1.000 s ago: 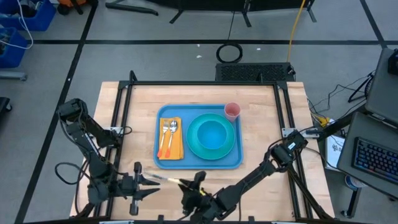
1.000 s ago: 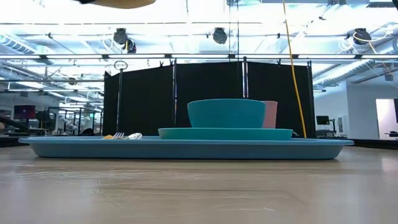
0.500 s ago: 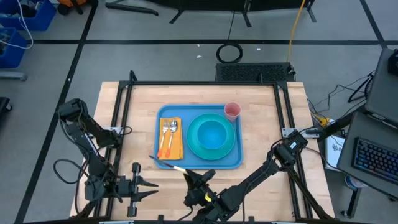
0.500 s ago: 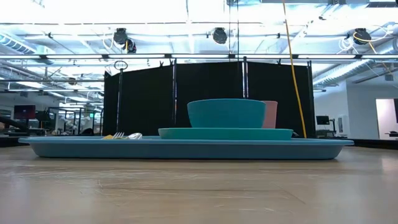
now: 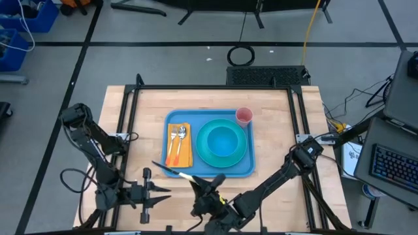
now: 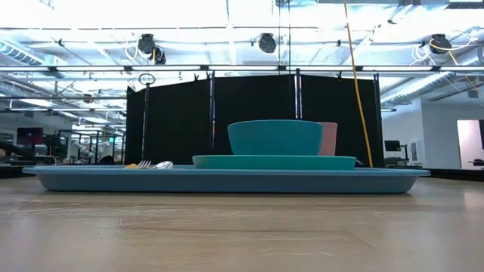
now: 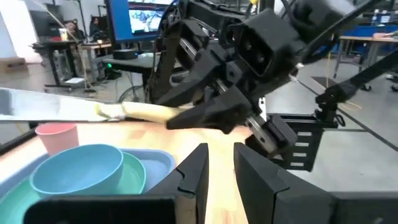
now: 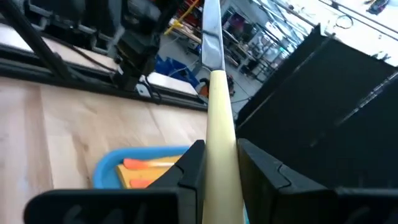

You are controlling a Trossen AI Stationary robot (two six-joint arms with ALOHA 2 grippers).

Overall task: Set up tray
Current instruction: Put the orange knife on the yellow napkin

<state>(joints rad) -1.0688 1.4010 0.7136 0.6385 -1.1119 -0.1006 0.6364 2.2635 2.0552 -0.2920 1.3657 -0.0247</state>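
The large blue plastic rectangular tray (image 5: 209, 171) lay at the table's centre. At its 6 o'clock, the right gripper (image 5: 200, 185) was clamped on a cream-handled table knife (image 5: 171, 172) (blade reaching toward 9 o'clock). The left gripper (image 5: 163, 194) hovered at the tray's 7 o'clock, its fingers (image 7: 193, 171) narrowly parted around nothing.

Grey floor (image 5: 163, 62) with dark tape lines, black partition screens (image 6: 249, 117), bright ceiling lights (image 6: 227, 15)
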